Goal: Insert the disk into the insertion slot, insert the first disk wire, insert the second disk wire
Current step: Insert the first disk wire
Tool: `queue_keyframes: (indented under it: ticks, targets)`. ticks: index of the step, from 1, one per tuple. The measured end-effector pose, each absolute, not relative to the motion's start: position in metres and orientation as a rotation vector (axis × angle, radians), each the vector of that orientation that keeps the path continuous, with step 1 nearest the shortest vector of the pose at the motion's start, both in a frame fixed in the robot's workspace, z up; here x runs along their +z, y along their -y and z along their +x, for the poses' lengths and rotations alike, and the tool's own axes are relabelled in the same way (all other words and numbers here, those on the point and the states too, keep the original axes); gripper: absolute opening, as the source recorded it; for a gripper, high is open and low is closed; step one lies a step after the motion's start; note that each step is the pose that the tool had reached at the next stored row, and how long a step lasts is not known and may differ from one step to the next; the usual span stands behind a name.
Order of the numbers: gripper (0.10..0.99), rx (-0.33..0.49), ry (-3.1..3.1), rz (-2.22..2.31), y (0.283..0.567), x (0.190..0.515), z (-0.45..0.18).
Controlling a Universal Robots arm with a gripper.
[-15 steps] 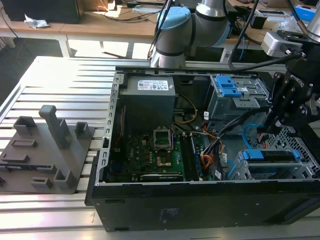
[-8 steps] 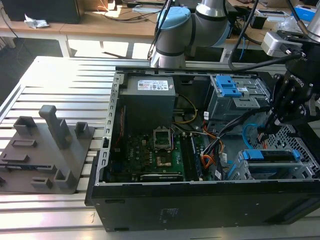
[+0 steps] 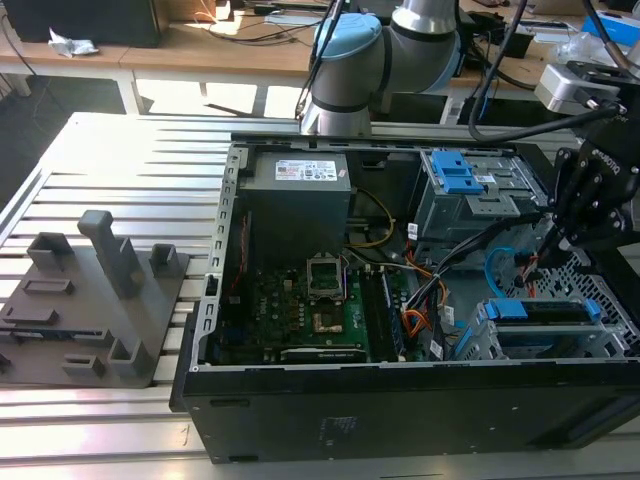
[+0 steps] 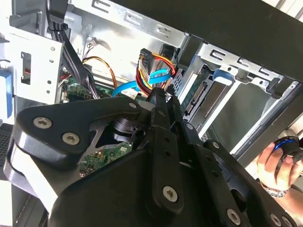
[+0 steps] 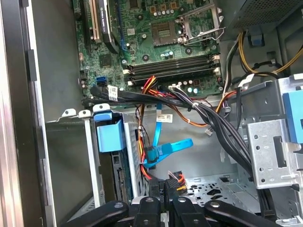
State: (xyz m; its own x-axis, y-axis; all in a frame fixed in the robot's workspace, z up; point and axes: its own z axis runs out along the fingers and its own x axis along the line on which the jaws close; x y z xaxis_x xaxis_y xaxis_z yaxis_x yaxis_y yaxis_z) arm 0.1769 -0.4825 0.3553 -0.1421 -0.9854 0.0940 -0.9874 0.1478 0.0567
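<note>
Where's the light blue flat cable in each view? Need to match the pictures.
Exterior view: the light blue cable loops toward the exterior view's right, beside the gripper.
Second wrist view: cable just past the gripper.
First wrist view: cable just past the gripper.
Shared landmark: the gripper.

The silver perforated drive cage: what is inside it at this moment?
Inside the silver perforated sheet-metal drive cage sits the flat metal hard drive in its bright blue plastic frame. The cage walls cover most of its body; what lies beneath it cannot be seen.
</note>
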Motion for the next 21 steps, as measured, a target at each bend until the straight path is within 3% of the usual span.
queue_keyframes:
  ticks: [21]
  targets:
    - [0.169, 0.024, 2.292, 1.981, 0.483, 0.354, 0.195]
